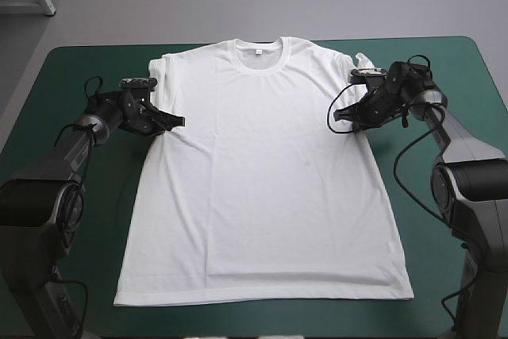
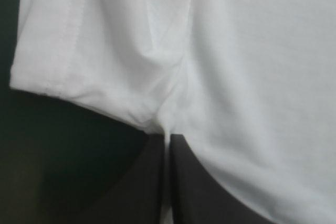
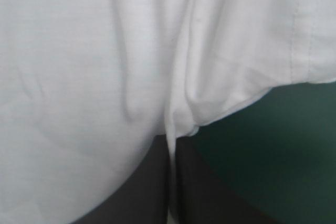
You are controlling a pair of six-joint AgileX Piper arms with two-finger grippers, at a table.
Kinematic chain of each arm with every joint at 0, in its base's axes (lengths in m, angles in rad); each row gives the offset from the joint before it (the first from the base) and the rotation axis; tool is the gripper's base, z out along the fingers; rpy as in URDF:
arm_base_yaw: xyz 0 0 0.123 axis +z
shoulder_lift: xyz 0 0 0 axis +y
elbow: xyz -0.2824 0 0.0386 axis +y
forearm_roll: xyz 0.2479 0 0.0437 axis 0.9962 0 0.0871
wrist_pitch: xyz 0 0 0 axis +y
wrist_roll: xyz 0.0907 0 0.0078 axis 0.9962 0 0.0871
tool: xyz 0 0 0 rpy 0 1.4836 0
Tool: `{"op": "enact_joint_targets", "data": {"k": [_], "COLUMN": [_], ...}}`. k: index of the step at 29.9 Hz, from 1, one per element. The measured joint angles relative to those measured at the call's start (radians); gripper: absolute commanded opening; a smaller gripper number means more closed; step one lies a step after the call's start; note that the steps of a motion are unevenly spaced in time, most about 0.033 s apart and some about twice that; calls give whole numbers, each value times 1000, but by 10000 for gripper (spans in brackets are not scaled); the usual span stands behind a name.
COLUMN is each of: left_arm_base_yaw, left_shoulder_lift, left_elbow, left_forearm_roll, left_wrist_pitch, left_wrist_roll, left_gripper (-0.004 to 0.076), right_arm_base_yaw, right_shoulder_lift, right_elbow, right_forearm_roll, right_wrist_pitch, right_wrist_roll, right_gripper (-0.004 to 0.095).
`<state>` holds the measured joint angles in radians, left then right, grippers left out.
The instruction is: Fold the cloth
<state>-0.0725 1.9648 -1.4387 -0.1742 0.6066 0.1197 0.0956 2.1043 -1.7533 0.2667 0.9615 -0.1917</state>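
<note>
Found T-shirt (image 1: 262, 172) spread flat on teal-green table (image 1: 103, 196), collar toward far edge. Noted left jaws and right jaws each clenched on it at an underarm. Judged first fold in hand; reckoned on an even lift next, sides carried inward.

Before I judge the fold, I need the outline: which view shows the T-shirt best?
High view: the T-shirt lies spread flat, collar to hem. The wrist views show only underarm fabric pinched in left fingers and right fingers.
</note>
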Motion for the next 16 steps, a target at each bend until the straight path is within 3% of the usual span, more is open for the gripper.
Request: {"op": "enact_joint_targets", "data": {"k": [7,16], "left_arm_base_yaw": [0,-1], "left_shoulder_lift": [-53,-208], "left_elbow": [-59,-270], "left_forearm_roll": [34,113], "left_wrist_pitch": [142,293], "left_wrist_roll": [79,82], "left_gripper": [21,21], "right_arm_base_yaw": [1,1], "right_shoulder_lift": [-105,-324], "right_elbow": [0,-19], "right_forearm_roll": [-21,-38], "right_wrist_pitch": [0,13], "right_wrist_roll": [-9,-12], "right_gripper": [-17,-17]}}
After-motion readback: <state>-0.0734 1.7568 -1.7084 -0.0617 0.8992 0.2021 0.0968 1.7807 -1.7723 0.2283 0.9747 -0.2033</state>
